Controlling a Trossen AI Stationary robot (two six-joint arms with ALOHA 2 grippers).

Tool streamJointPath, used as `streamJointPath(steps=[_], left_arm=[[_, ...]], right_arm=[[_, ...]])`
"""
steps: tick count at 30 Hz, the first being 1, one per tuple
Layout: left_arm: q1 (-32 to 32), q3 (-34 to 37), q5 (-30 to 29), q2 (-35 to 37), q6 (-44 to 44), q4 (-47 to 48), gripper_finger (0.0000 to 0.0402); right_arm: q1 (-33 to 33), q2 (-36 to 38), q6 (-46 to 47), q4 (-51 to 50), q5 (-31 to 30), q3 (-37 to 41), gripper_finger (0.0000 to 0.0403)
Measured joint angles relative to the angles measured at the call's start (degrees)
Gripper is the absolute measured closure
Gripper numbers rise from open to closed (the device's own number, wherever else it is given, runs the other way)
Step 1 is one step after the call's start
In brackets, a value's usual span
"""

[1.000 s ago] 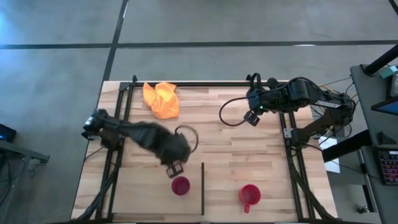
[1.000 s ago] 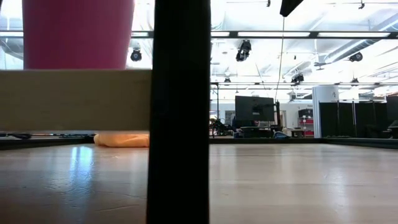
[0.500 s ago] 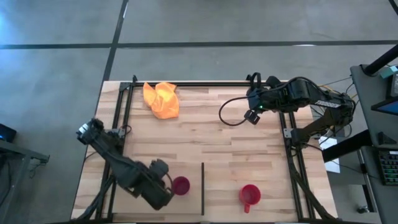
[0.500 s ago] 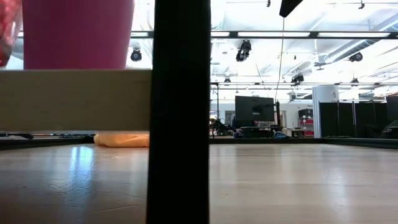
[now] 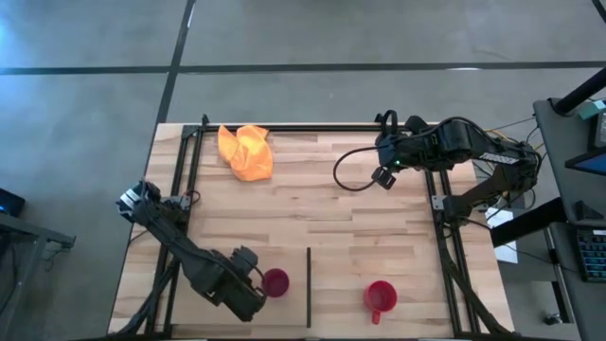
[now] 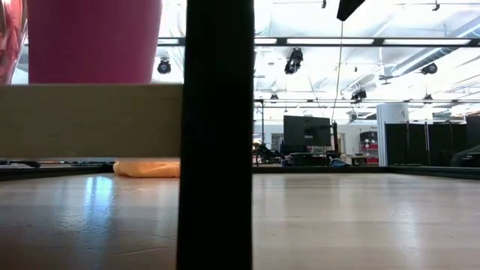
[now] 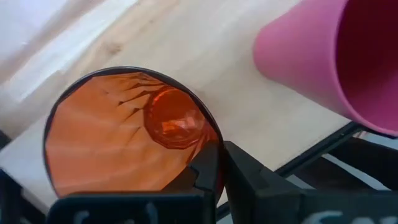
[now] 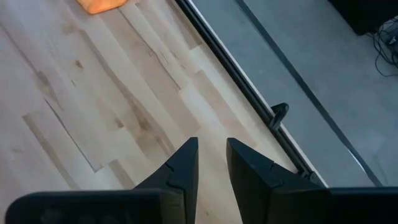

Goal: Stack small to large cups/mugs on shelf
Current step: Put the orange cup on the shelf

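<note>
- Left wrist view: the left gripper [image 7: 211, 180] is clamped on the rim of the orange tumbler [image 7: 124, 134], a see-through plastic cup with ribbed walls and a round base.
- Just beside it stands the magenta cup [image 7: 329, 62], smooth and opaque, on the pale wooden shelf [image 7: 186, 37].
- From above, the left gripper [image 5: 248, 284] sits at the table's near edge, touching or almost touching the magenta cup [image 5: 276, 281]; the arm probably hides the tumbler there.
- A thin dark divider [image 5: 309, 286] separates this cup from the red mug [image 5: 380, 296], which has a handle.
- A crumpled orange cloth [image 5: 246, 151] lies at the far side.
- The right gripper [image 8: 211, 163] hangs over bare planks, fingers a narrow gap apart, holding nothing.
</note>
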State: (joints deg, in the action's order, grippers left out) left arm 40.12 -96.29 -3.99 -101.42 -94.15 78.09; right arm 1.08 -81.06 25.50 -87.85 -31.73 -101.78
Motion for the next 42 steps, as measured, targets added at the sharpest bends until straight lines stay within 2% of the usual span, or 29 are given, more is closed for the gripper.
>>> streamJointPath(steps=[14,23,28,31,38,42], left_arm=[[0.02,0.11,0.24,-0.01,0.46,-4.19,0.0398],[0.02,0.20,0.33,-0.01,0.46,-4.18,0.0341],[-0.39,0.20,0.33,-0.01,0.37,-4.43,0.0323],[-0.90,-0.05,0.43,-0.03,0.33,-5.00,0.0322],[-1.27,-0.23,0.71,0.07,0.21,-9.27,0.0322],[-1.38,-0.23,1.99,0.25,0.26,-8.51,0.0322]], right_arm=[[0.01,0.00,0.00,0.22,0.09,0.00,0.0326],[0.00,0.00,0.00,0.24,0.11,0.00,0.0326],[0.00,0.00,0.00,0.20,0.88,0.00,0.0326],[0.00,0.00,0.01,-0.19,5.62,0.00,0.0326],[2.88,0.34,3.01,-2.15,25.22,0.79,0.0326],[7.62,0.79,6.24,-2.16,27.91,1.80,0.0326]])
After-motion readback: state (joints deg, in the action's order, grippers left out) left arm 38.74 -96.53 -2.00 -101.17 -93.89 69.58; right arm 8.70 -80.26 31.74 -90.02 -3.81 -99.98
